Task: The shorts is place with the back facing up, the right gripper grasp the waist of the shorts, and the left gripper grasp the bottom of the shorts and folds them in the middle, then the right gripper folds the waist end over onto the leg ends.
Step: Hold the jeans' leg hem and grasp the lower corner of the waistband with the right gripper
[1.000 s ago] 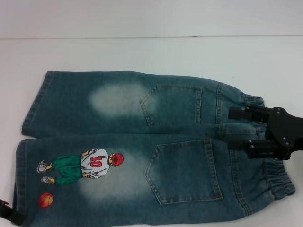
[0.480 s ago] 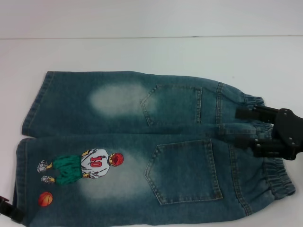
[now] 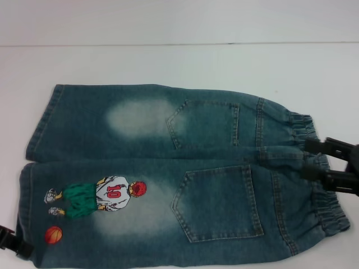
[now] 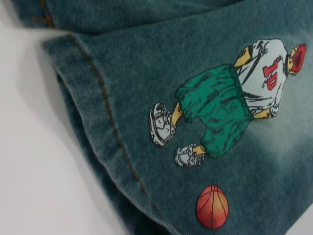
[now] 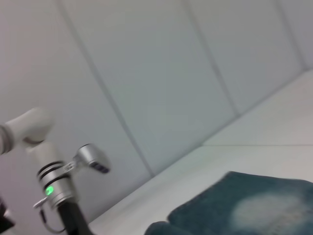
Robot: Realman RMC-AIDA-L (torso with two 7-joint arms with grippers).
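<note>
White table (image 3: 168,61) is holding the shorts (image 3: 168,168) flat, back up. You're lining up a grab: right gripper (image 3: 325,162) is sitting open over the waist (image 3: 331,216), empty; left gripper (image 3: 8,242) by the hem (image 4: 105,132), can't tell its fingers.

Head view: high, angled down, whole shorts (image 3: 168,174) spread on white table (image 3: 168,61). Left wrist view: very close, oblique over printed leg hem (image 4: 105,142); same cartoon player (image 4: 230,98) as in head view. Right wrist view: low, tilted up toward wall (image 5: 146,73), denim edge shared.
</note>
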